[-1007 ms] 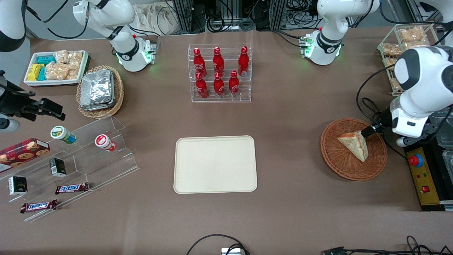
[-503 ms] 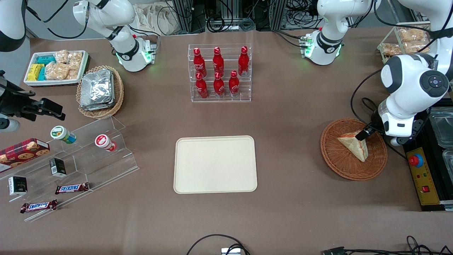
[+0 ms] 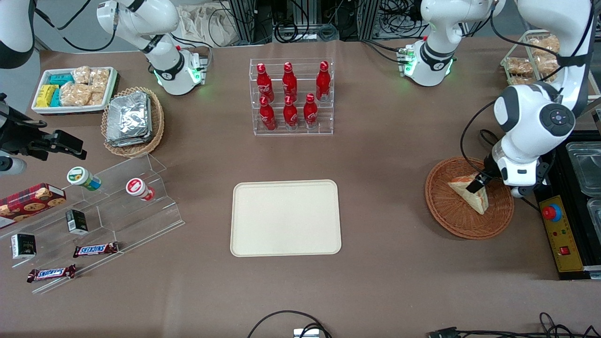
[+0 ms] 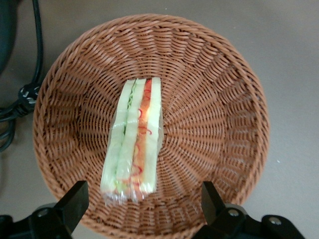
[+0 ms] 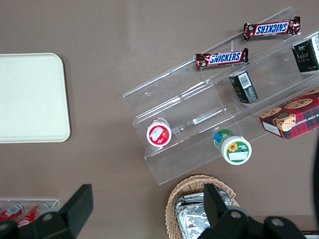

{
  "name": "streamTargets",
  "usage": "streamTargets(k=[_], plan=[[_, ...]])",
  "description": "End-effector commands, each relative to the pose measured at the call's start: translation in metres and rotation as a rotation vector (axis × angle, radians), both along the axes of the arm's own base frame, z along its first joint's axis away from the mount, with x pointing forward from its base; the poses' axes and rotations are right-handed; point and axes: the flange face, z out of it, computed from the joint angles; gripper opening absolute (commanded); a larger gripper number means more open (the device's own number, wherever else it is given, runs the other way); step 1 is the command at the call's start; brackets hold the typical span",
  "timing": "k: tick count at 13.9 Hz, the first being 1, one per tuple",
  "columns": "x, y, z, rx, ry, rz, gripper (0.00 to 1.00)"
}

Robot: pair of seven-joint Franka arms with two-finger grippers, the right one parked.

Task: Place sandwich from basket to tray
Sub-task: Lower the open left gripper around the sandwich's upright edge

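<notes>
The left arm's two-finger gripper is held above the round reddish-brown woven wicker basket, its black fingers spread wide and gripping nothing. The clear-wrapped triangular white-bread sandwich lies inside that basket. The flat cream-beige rectangular tray is seen well apart, bare.

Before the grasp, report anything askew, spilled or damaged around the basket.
Nothing stands out. The sandwich lies wrapped and intact in the basket, filling edge facing up at the open gripper above it. The tray sits flat.
</notes>
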Motion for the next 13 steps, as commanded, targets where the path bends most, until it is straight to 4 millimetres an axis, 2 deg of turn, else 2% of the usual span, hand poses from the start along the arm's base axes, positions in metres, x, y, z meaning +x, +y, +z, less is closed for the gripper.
streamTargets(k=[1,7,9,11,13], plan=[[-0.005,0.008,-0.018,0.011,-0.009,0.022,1.0],[-0.011,0.01,-0.052,0.009,-0.034,0.024,1.0],[-0.014,0.016,-0.064,0.011,-0.048,0.033,1.0],[-0.015,0.016,-0.07,0.011,-0.057,0.032,0.99],[-0.016,0.015,-0.071,0.011,-0.055,0.028,0.85]])
